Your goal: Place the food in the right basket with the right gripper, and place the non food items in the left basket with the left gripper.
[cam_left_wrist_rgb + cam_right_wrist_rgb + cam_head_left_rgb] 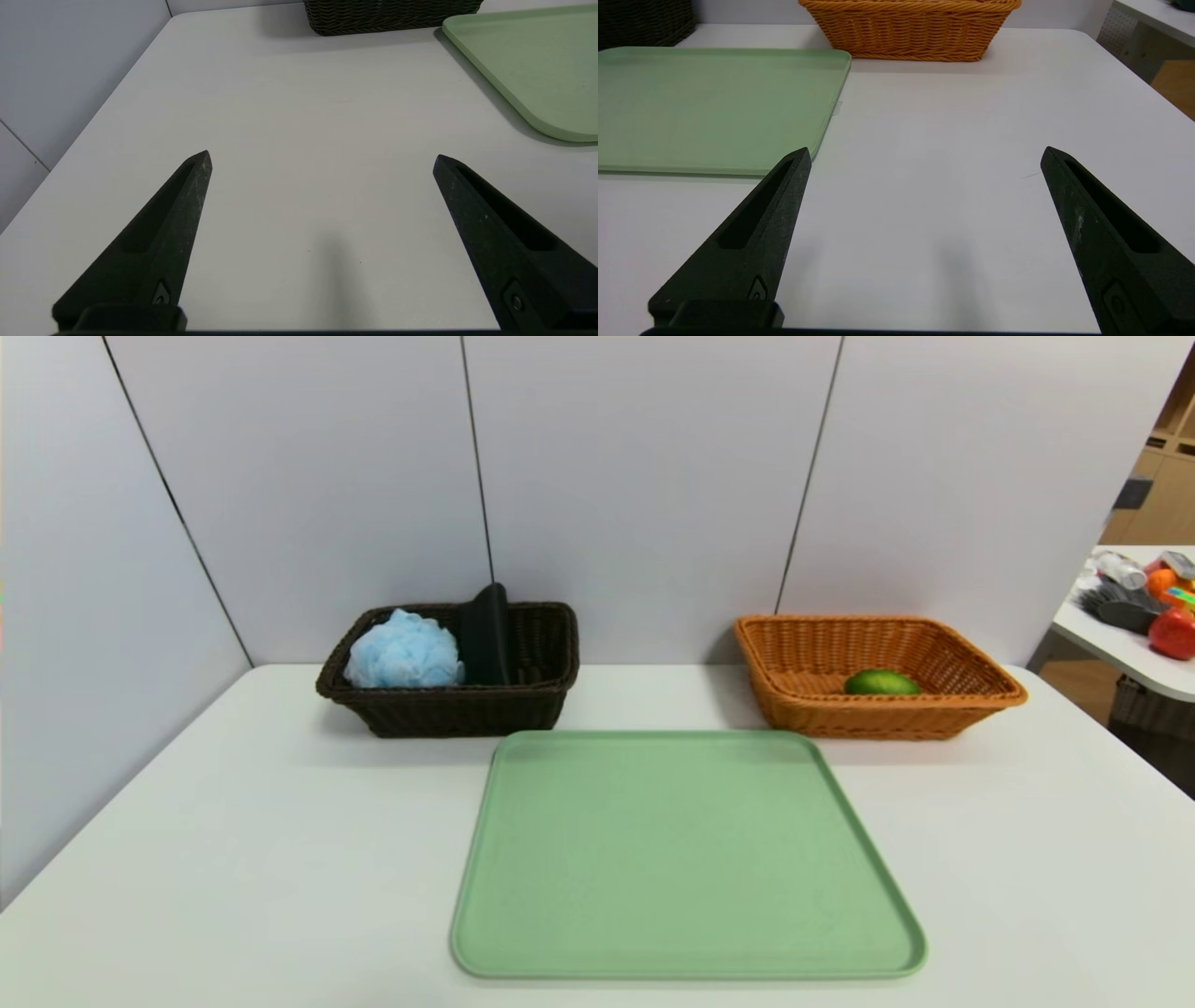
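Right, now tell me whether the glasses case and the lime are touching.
Apart: the head view shows the glasses case in the dark basket and the lime in the orange one, bare wall between.

White table (233, 859), green tray (691, 859), two baskets (457, 714)

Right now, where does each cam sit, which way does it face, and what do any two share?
Head: on the head, forward and down at the green tray, dark basket and orange basket; no arm shows.
Left wrist: over the table's left part, facing the dark basket; left gripper shows, open.
Right wrist: over the right part, facing the orange basket; right gripper shows, open.
Shared by both wrists: tray, dark basket.
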Robot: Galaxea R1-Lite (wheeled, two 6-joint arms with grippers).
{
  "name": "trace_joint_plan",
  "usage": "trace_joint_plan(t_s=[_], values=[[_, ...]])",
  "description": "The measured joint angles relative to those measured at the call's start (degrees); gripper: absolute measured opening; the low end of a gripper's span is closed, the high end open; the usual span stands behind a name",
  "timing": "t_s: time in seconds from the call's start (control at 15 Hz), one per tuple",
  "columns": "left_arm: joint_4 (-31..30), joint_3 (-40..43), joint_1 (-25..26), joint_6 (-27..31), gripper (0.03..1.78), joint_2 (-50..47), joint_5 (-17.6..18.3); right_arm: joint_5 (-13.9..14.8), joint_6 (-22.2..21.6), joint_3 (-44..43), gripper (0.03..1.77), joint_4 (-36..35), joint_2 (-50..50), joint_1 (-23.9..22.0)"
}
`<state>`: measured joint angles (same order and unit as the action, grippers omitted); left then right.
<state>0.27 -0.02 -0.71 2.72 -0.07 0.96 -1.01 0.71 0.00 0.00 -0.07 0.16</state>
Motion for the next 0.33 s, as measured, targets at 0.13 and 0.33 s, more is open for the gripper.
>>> trace_joint_plan(t_s=[0.13, 0.33], values=[[0.0, 0.0, 0.0, 0.0, 1.69, 0.0, 0.0, 0.2, 0.0, 0.0, 1.70, 0.0, 0.0, 0.0], [0.0, 0.0, 0.0, 0.0, 1.69, 0.0, 0.0, 0.3, -0.2, 0.0, 1.70, -0.1, 0.0, 0.0]])
